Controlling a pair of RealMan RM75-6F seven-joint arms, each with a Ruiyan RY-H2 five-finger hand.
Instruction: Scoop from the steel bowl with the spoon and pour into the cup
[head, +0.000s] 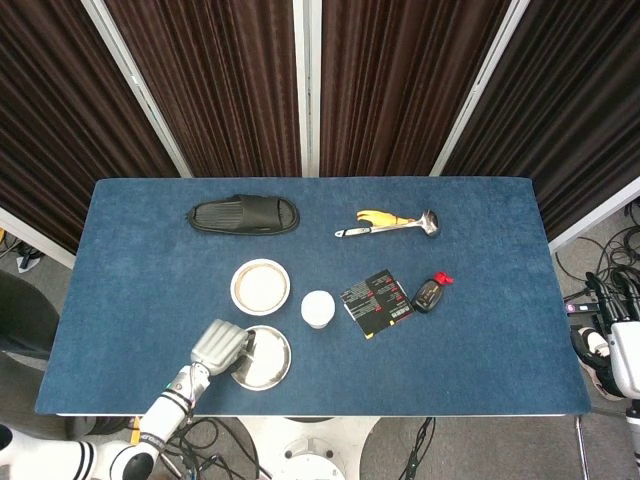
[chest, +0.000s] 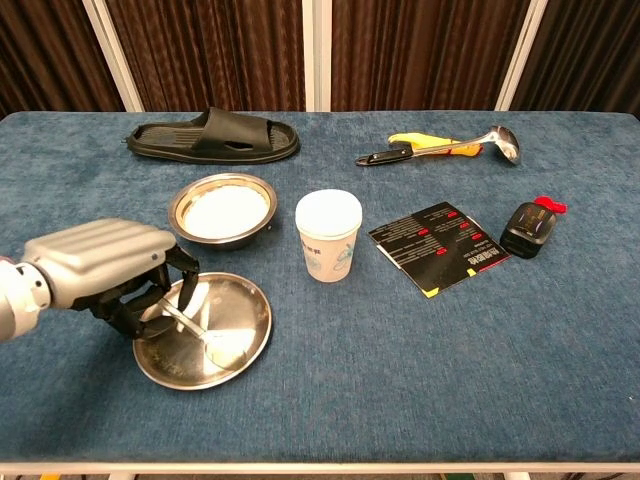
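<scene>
The steel bowl (chest: 181, 205) with white contents (head: 260, 285) stands left of the white paper cup (chest: 328, 240) (head: 317, 308). In front of the bowl lies a flat steel plate (chest: 250, 305) (head: 275, 368). My left hand (chest: 105, 265) (head: 221, 345) is low at the plate's left edge and grips the spoon (chest: 186, 322). The spoon's scoop end lies on or just above the plate; I cannot tell what is in it. A white part of my right arm (head: 622, 362) hangs off the table's right side, and its fingers are unclear.
A black slipper (chest: 212, 138) lies at the back left. A ladle with a black handle (chest: 440, 146) lies at the back right. A black booklet (chest: 440, 247) and a small black device with a red tip (chest: 528, 228) sit right of the cup.
</scene>
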